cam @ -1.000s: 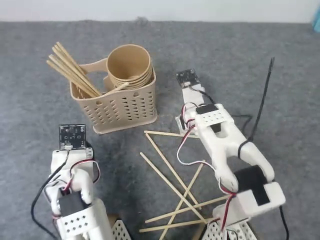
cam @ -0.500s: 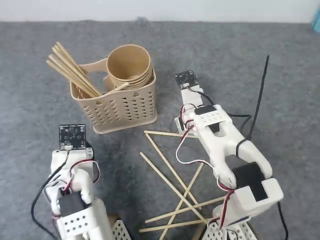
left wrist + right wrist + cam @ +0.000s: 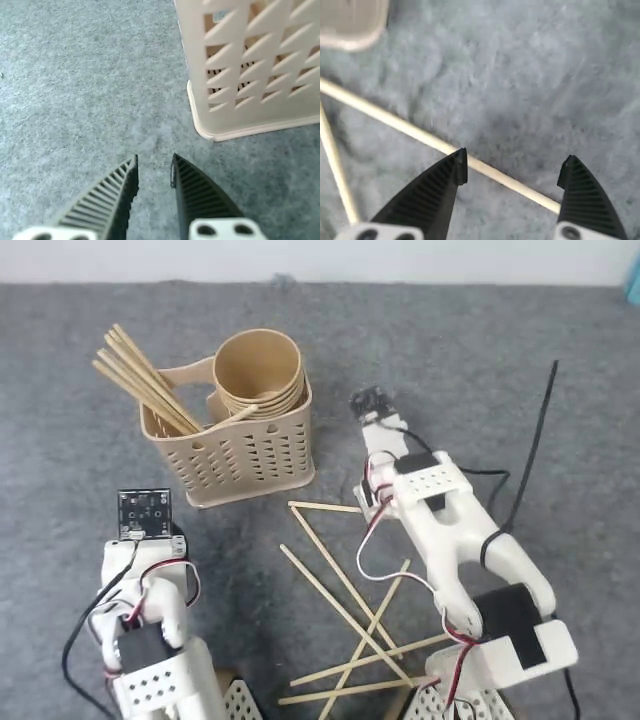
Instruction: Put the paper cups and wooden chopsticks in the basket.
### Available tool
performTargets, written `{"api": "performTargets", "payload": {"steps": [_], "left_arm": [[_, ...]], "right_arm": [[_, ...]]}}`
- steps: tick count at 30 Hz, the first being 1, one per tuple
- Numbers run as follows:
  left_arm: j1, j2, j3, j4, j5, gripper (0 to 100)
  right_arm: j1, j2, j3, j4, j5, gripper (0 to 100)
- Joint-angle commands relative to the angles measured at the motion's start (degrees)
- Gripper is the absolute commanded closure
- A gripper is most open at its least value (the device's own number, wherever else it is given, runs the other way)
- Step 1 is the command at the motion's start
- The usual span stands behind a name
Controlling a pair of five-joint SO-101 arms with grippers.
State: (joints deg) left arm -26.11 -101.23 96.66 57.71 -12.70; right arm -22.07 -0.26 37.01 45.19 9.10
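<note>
**Cups stowed, loose sticks still out on the carpet**

Logged grey carpet (image 3: pixel 480 350) across the whole table.

Noted right arm (image 3: pixel 450 530) running from 5 o'clock in the high view up toward centre. Placed its wrist end just at 3 o'clock of the basket's near corner.

Noted left arm (image 3: pixel 145 610) at 7 o'clock, low and tucked in, pointing toward 12 at the basket.

Found beige slotted basket (image 3: pixel 245 455) at 10 o'clock from centre, upright on the carpet. Caught its lower corner (image 3: pixel 260 75) near the left tool, apart from it.

Counted a nested stack of paper cups (image 3: pixel 258 370) upright in the basket's 3 o'clock half, rim well above the basket wall.

Marked a bundle of wooden chopsticks (image 3: pixel 140 380) leaning out of the basket toward 10 o'clock.

Marked several loose chopsticks (image 3: pixel 345 590) crossed over one another at 6 o'clock from centre, flat on the carpet, between the two arms.

Picked out one single chopstick (image 3: pixel 325 507) just below the basket.

Right gripper (image 3: pixel 516 165): fingers spread wide, straddling that stick (image 3: pixel 410 131), hovering over it, nothing pinched.

Left gripper (image 3: pixel 154 160): fingers parted by a narrow gap, nothing between them but bare carpet.
</note>
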Motion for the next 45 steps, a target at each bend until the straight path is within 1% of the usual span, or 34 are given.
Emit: {"api": "performTargets", "payload": {"steps": [1, 4, 7, 10, 17, 23, 25, 28, 32, 36, 40, 45], "left_arm": [[0.35, 0.44, -0.4, -1.49, -0.44, 90], [0.35, 0.44, -0.4, -1.49, -0.44, 90], [0.35, 0.44, -0.4, -1.49, -0.44, 90], [0.35, 0.44, -0.4, -1.49, -0.44, 90], [0.35, 0.44, -0.4, -1.49, -0.44, 90], [0.35, 0.44, -0.4, -1.49, -0.44, 90], [0.35, 0.44, -0.4, -1.49, -0.44, 90], [0.44, 0.44, -0.4, -1.49, -0.44, 90], [0.44, 0.44, -0.4, -1.49, -0.44, 90], [0.44, 0.44, -0.4, -1.49, -0.44, 90], [0.44, 0.44, -0.4, -1.49, -0.44, 90], [0.35, 0.44, -0.4, -1.41, -0.44, 90]], "right_arm": [[-1.63, -1.1, 1.93, -5.85, 6.59, 70.2], [-3.74, 1.45, 2.11, -6.29, 9.85, 70.2], [-4.88, 1.89, 2.37, -6.11, 11.16, 70.2], [-5.41, 0.48, 2.11, -1.71, 11.16, 70.2], [-9.98, -7.34, 2.64, 7.34, 11.16, 70.2], [-9.8, -12.26, 5.01, 7.52, 11.16, 70.2], [-9.71, -12.44, 5.98, 5.58, 11.25, 70.2], [-8.48, -12.44, 9.23, -1.1, 12.04, 70.2], [-3.03, -12.44, 12.84, -11.12, 17.67, 70.2], [1.45, -12.35, 13.36, -15.69, 18.2, 70.2], [1.36, -10.68, 13.36, -15.6, 18.46, 70.2], [-2.77, -3.74, 11.69, -15.78, 18.55, 70.2]]}}
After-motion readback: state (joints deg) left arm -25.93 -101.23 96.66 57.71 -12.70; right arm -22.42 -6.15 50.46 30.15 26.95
